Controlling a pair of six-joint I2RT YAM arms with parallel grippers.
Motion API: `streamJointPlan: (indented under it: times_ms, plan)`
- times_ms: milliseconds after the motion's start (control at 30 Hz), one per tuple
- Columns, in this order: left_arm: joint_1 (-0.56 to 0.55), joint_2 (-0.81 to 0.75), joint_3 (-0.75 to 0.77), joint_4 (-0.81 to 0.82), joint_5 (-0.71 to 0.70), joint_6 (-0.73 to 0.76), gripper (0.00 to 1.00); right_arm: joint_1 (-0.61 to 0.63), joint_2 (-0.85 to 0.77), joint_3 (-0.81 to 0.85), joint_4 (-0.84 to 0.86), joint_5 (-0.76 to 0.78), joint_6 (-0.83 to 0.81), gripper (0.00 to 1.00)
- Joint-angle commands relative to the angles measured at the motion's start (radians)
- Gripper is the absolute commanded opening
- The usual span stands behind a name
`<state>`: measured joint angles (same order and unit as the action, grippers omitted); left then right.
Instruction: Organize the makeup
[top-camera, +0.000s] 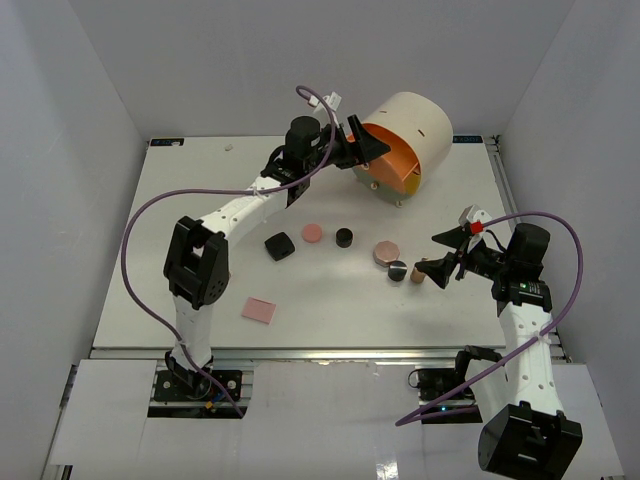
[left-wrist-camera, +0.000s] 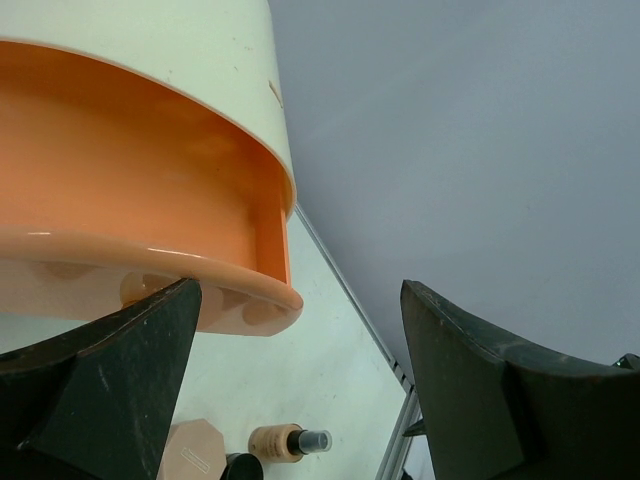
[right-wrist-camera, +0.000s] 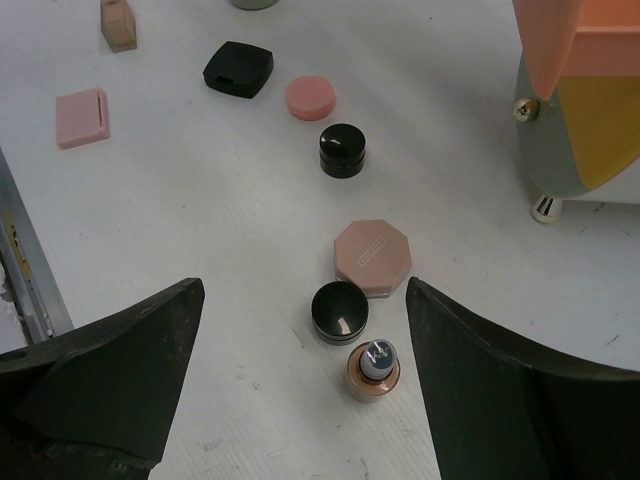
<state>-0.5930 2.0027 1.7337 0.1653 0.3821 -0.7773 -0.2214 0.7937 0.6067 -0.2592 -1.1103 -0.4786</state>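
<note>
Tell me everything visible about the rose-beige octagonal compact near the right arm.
The compact is a flat eight-sided case, rose-beige and matte like plastic, with a small elongated outline stamped on its lid. It looks closed and lies flat on the white table. A glossy black jar sits at its near edge; whether they touch is unclear. Nothing grips it: it lies ahead of the open jaws of the right gripper.

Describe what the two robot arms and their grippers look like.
The left arm and right arm have white links with black joint housings, each trailed by a purple cable. The left gripper and right gripper carry broad, matte black wedge-shaped fingers. A small red part marks the right wrist.
</note>
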Motion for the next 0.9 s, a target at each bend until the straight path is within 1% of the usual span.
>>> streamJointPlan:
  times_ms: [0,167,333,500,533,600,633,667,733,767,867]
  plan:
    - [-0.004,0.021,0.077,-0.001,0.015,-0.017,0.92,-0.003,-0.001,0.001,0.019,-0.022,-0.008,0.88]
    - [-0.004,-0.013,0.077,0.010,0.033,-0.001,0.93,-0.004,-0.003,0.001,0.016,-0.024,-0.014,0.88]
    - [-0.004,-0.144,0.020,-0.004,0.020,0.077,0.97,-0.003,-0.006,0.001,0.005,-0.025,-0.029,0.89]
    - [0.000,-0.364,-0.141,-0.046,0.017,0.185,0.98,0.004,0.003,0.012,-0.025,0.001,-0.058,0.90]
    - [0.004,-0.417,-0.211,-0.056,0.011,0.211,0.98,0.027,0.017,0.029,-0.033,0.033,-0.059,0.90]
    - [0.010,-0.549,-0.381,-0.088,-0.024,0.286,0.98,0.085,0.067,0.087,-0.077,0.148,-0.079,0.90]
    - [0.014,-0.621,-0.459,-0.108,-0.053,0.330,0.98,0.148,0.098,0.121,-0.109,0.235,-0.093,0.90]
    - [0.020,-0.686,-0.530,-0.126,-0.081,0.369,0.98,0.248,0.128,0.152,-0.134,0.335,-0.099,0.90]
    - [0.029,-0.809,-0.663,-0.158,-0.150,0.423,0.98,0.390,0.195,0.218,-0.183,0.626,-0.101,0.93]
    - [0.033,-0.877,-0.737,-0.184,-0.188,0.452,0.98,0.452,0.240,0.256,-0.207,0.713,-0.098,0.91]
    - [0.040,-1.028,-0.913,-0.212,-0.274,0.519,0.98,0.561,0.373,0.369,-0.272,0.864,-0.076,0.90]
